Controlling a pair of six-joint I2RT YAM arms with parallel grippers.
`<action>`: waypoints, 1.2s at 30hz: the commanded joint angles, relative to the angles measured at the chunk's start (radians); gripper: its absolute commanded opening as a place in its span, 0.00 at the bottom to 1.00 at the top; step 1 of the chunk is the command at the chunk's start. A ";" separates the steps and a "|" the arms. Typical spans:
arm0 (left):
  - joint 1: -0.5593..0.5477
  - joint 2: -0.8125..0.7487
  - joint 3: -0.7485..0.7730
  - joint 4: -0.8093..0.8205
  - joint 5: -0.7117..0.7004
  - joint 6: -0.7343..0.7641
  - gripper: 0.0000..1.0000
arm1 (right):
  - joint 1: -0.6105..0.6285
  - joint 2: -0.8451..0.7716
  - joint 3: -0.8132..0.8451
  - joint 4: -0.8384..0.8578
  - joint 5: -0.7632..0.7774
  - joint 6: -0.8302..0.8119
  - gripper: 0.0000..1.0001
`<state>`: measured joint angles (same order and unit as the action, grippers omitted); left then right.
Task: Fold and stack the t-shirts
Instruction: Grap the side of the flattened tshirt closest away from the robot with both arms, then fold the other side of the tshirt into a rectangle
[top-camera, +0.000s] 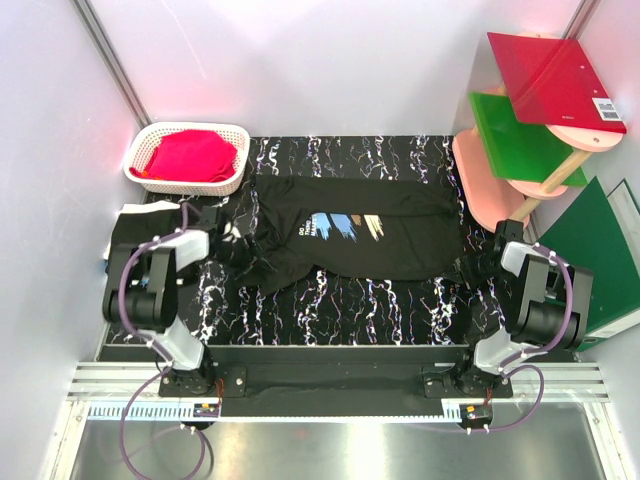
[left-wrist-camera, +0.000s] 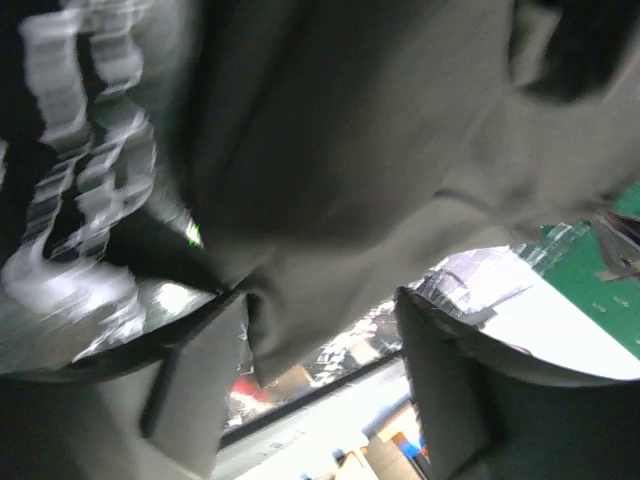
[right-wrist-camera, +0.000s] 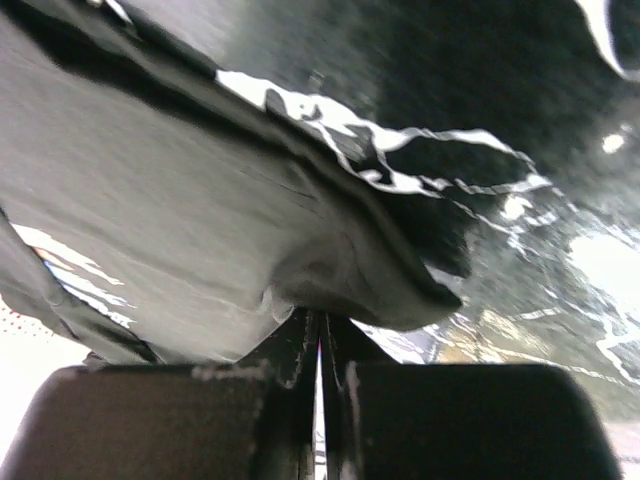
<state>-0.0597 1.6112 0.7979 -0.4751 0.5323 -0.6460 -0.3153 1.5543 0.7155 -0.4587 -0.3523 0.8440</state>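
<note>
Now, t-shirt (top-camera: 400, 240): spread on the desk (top-camera: 340, 305), long axis left to right, between both arms.
Right gripper (right-wrist-camera: 318, 325): closed, pinching the shirt's right edge.
Left gripper (left-wrist-camera: 320, 330): jaws apart around a left-end fold, seemingly not yet clamped.
Room: bare desk near; basket (top-camera: 200, 185) far left.

Black t-shirt (top-camera: 350, 235) on a black table (top-camera: 380, 300) veined in white.
Its chest carries slanted blue, pale-blue and tan strokes beside small white lettering. Behind the t-shirt, a white basket (top-camera: 236, 136) holds red cloth (top-camera: 190, 155). Right of the t-shirt are a red panel (top-camera: 550, 75) and a green panel (top-camera: 520, 135).
</note>
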 joint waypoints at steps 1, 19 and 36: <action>-0.064 0.174 0.033 0.119 -0.011 0.022 0.59 | -0.004 0.027 0.032 0.058 0.018 -0.014 0.00; -0.101 0.037 0.123 -0.218 -0.071 0.147 0.00 | -0.004 -0.023 0.105 -0.056 -0.160 -0.091 0.00; -0.028 0.038 0.368 -0.356 0.098 0.148 0.00 | -0.004 0.077 0.373 -0.092 -0.178 -0.155 0.00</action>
<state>-0.1020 1.5818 1.0313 -0.8467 0.5606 -0.4850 -0.3153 1.5360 0.9871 -0.6109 -0.5217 0.7097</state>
